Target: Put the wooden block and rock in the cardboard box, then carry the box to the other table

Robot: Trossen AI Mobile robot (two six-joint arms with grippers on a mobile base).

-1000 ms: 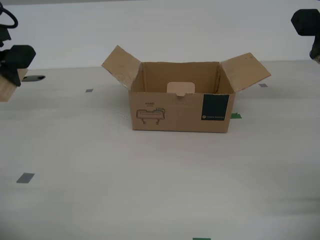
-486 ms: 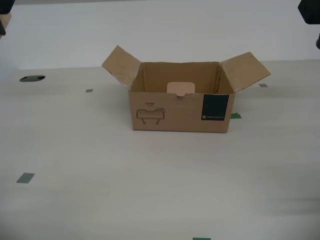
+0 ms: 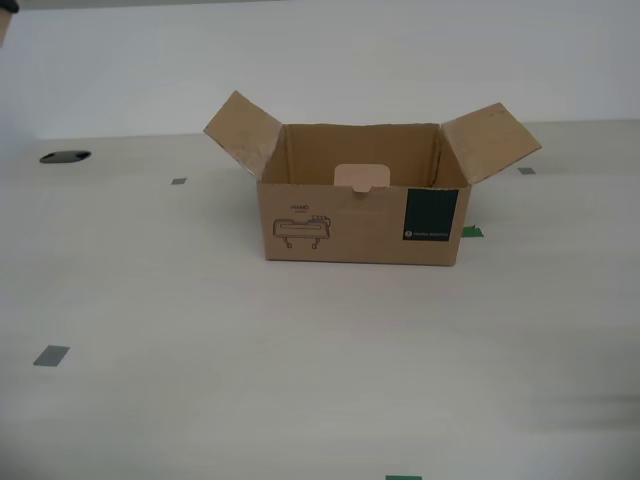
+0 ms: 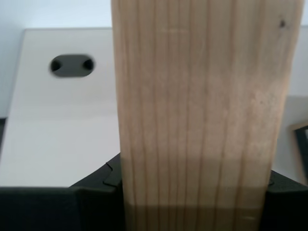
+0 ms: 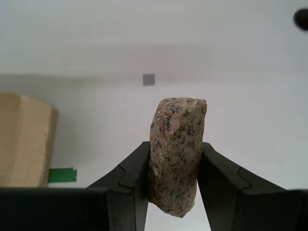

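Observation:
The cardboard box (image 3: pixel 360 225) stands open in the middle of the exterior view, side flaps spread, a pale tab inside; its floor is hidden behind the front wall. In the second wrist view my second gripper (image 4: pixel 192 178) is shut on the wooden block (image 4: pixel 199 110), which stands upright and fills most of that picture. In the first wrist view my first gripper (image 5: pixel 175 159) is shut on the rock (image 5: pixel 175 154), held clear above the table, with a box flap (image 5: pixel 24 139) off to one side. Of my grippers, only a sliver of the second shows in the exterior view. The other table is out of view.
The box rests on a smooth pale table (image 3: pixel 200 330) with grey tape squares (image 3: pixel 50 355) and green tape marks (image 3: pixel 471 232). A dark oval hole (image 3: pixel 65 157) sits at the exterior view's far left. A dark sliver (image 3: pixel 6 5) shows in its upper left corner.
Both arms have risen out of the exterior view but for a sliver: one with the wooden block left at its left edge, the other at its upper right. The box has not moved.

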